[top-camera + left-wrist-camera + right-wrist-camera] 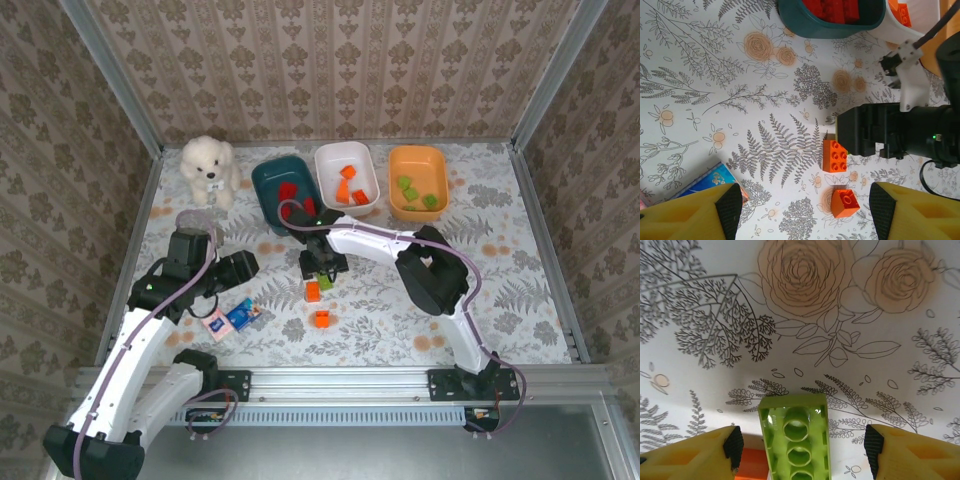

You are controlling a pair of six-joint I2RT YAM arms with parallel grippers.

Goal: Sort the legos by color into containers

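Green lego [794,437]: glossy moulded plastic. Table covering [715,75]: matt printed sheet. Plush dog [209,168]: fluffy white pile. Frame rail [340,383]: bare metal.

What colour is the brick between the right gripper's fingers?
Light green brick, best in right wrist view.

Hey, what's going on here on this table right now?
Two robot arms are sorting legos by color. The right gripper, open, straddles a light green brick on the table, not clamped. The left gripper hangs open and empty. Two orange bricks lie loose nearby. The teal bin holds red ones, the white bin orange, the orange bin green.
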